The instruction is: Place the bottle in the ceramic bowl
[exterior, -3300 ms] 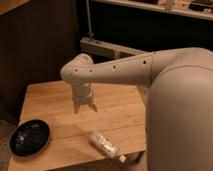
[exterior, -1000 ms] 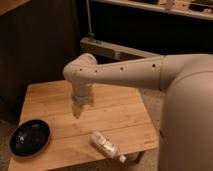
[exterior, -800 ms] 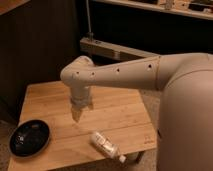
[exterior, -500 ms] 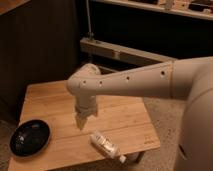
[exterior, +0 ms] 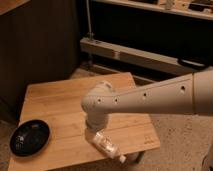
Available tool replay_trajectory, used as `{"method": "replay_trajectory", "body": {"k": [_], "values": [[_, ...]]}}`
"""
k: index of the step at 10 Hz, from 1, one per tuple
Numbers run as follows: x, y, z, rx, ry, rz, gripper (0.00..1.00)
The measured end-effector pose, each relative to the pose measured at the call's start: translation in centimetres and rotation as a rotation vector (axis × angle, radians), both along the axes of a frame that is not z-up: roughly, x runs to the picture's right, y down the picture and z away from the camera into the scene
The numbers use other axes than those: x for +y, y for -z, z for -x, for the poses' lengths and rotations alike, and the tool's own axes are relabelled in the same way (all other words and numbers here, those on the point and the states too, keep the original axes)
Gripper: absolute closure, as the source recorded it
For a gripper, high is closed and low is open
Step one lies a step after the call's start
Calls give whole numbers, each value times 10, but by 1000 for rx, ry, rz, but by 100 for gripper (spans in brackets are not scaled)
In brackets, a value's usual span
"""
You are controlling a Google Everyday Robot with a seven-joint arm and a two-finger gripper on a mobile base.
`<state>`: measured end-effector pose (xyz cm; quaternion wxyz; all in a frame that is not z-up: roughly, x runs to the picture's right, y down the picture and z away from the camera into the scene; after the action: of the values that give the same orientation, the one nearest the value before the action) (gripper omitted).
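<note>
The bottle [exterior: 106, 145], small and whitish with a white cap, lies on its side near the front edge of the wooden table [exterior: 55, 97], cap toward the front right. My gripper [exterior: 93, 130] points down from the wrist and hovers just over the bottle's back end, largely hidden by the wrist. It is open and holds nothing. The ceramic bowl [exterior: 29, 138], black and glossy, rests empty at the table's front left corner, well to the left of the gripper.
My white arm [exterior: 150, 97] reaches in from the right across the table. A dark wall and a metal rail [exterior: 130, 55] stand behind the table. Speckled floor lies to the right of the table.
The arm has swung forward and down from the table's middle, so the gripper now sits over the bottle's back end. Bottle and bowl have not moved.
</note>
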<state>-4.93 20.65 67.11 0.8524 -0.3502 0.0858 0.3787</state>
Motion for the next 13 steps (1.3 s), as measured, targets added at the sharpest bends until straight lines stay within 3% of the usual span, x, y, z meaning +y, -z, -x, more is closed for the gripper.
{"method": "replay_trajectory", "body": {"k": [4,13], "values": [[32,-32,-3,-59,-7,-15,35],[34,-62,6,-79,49,-50,35]]}}
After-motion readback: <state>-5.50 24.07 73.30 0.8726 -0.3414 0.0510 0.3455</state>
